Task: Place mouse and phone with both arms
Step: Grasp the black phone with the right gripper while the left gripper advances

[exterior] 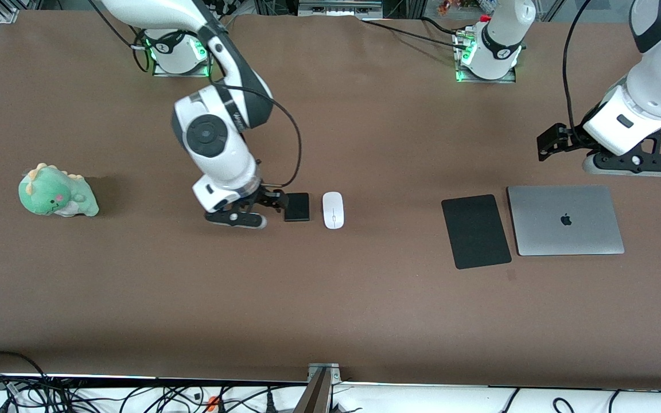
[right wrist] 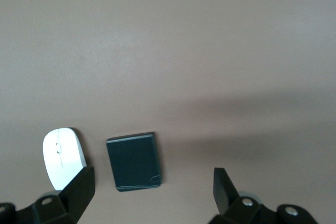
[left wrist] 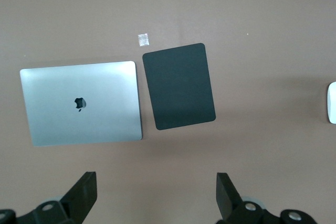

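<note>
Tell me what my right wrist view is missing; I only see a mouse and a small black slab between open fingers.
Observer: The right gripper is well above the table near the phone, at its side away from the mouse; fingers open, nothing held.
Operator: Report the other arm.
Observer: The left gripper hangs open over bare table, near the closed laptop.
Operator: Name anything beside that laptop.
Observer: A black mouse pad lies next to it, toward the mouse.
Operator: List anything else.
Observer: A green plush dinosaur sits toward the right arm's end.
</note>
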Tool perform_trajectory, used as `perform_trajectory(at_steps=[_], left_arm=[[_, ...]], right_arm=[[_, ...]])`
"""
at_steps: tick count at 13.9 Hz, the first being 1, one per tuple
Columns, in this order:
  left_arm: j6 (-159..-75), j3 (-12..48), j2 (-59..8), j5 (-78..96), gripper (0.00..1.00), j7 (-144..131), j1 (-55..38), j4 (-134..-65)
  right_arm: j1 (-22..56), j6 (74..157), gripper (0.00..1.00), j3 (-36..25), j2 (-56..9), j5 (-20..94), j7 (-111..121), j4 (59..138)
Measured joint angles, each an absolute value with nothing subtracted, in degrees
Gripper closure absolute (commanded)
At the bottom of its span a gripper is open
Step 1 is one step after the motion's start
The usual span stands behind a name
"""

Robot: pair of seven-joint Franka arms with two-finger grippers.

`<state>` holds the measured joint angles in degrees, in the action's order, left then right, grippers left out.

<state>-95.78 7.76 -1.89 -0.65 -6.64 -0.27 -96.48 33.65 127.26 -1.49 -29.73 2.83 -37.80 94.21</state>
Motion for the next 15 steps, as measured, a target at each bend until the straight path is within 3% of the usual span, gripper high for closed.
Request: perform_trajectory(at_steps=[5, 9, 15], left_arm=[[-99.5, 10.1, -4.8, -0.6, 0.00, -9.0, -0.6, -96.6], [-104.4, 14.2, -8.1, -0.3, 0.00, -14.3, -1.2, -97.3], [-106.8, 16.9, -11.4, -0.3, 0.00, -20.0, -3.1, -97.4]], right_arm=[[40.1, 134.8, 0.00, -1.5, -36.7, 0.9, -38.3, 94.2], [41.0, 138.8, 0.00, -1.9, -41.1, -3.7, -37.8, 94.2], [40.8, 139.6, 0.00, -2.5, -42.3, -4.5, -35.3, 94.4]])
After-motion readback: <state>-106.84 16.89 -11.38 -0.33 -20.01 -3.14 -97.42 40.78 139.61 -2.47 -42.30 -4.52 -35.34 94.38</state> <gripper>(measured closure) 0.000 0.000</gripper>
